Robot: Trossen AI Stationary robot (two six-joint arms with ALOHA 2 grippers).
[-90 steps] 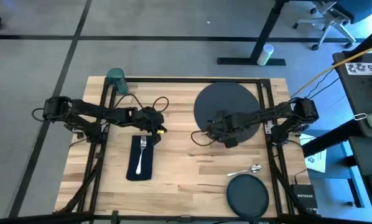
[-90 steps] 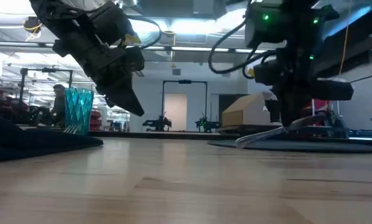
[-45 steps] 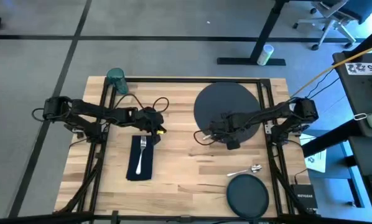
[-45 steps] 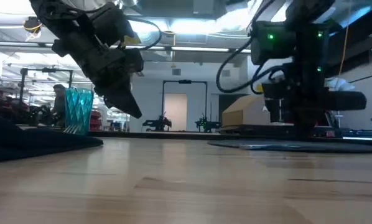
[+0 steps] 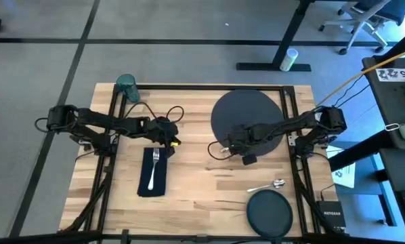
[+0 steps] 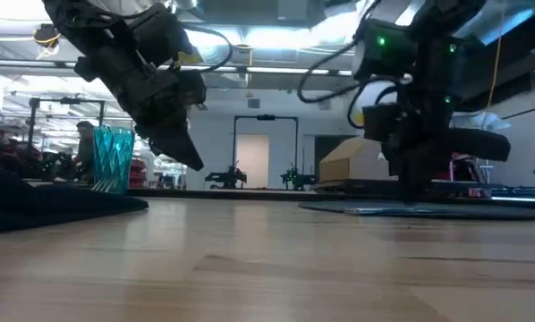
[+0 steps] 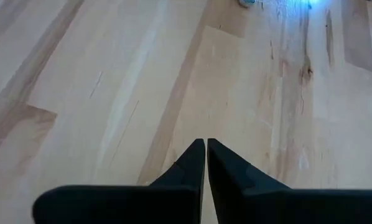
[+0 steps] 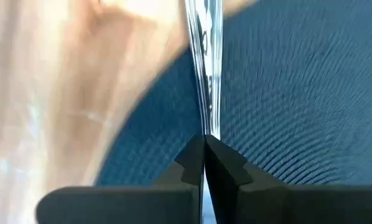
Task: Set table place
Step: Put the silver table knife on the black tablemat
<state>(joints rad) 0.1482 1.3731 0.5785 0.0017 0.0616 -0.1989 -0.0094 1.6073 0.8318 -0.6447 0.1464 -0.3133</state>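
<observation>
My right gripper point(image 5: 247, 156) point(image 8: 204, 142) is shut on the silver knife point(image 8: 203, 68) over the near edge of the large dark round charger point(image 5: 246, 108) point(image 8: 298, 93); in the high view the arm hides the knife. My left gripper point(image 5: 168, 139) point(image 7: 206, 144) hangs shut and empty above bare wood, just beyond the far end of the navy napkin point(image 5: 145, 183). A silver fork point(image 5: 152, 169) lies along the napkin. The spoon point(image 5: 267, 184) lies on the table near the small dark plate point(image 5: 270, 211). The teal cup point(image 5: 126, 85) stands at the far left. My right gripper pinches one end of the knife point(image 8: 204, 127) between its two fingers, from above. The knife runs straight on past the fingertips, over the charger's surface and across its rim to above the wood. Whether it rests on the charger I cannot tell.
Black rails point(image 5: 111, 135) run near-to-far down both sides of the wooden table point(image 5: 202, 183). Open wood lies between the napkin and the charger. A loose cable point(image 5: 216, 150) curls beside the right gripper. The low view shows the cup point(image 6: 113, 159) and the napkin's edge point(image 6: 53, 210).
My right gripper has shifted slightly over the charger's near edge, first toward the table's right, then back. The knife slanted down onto the charger in the low view a few seconds ago and now shows there as a thin, nearly flat strip.
</observation>
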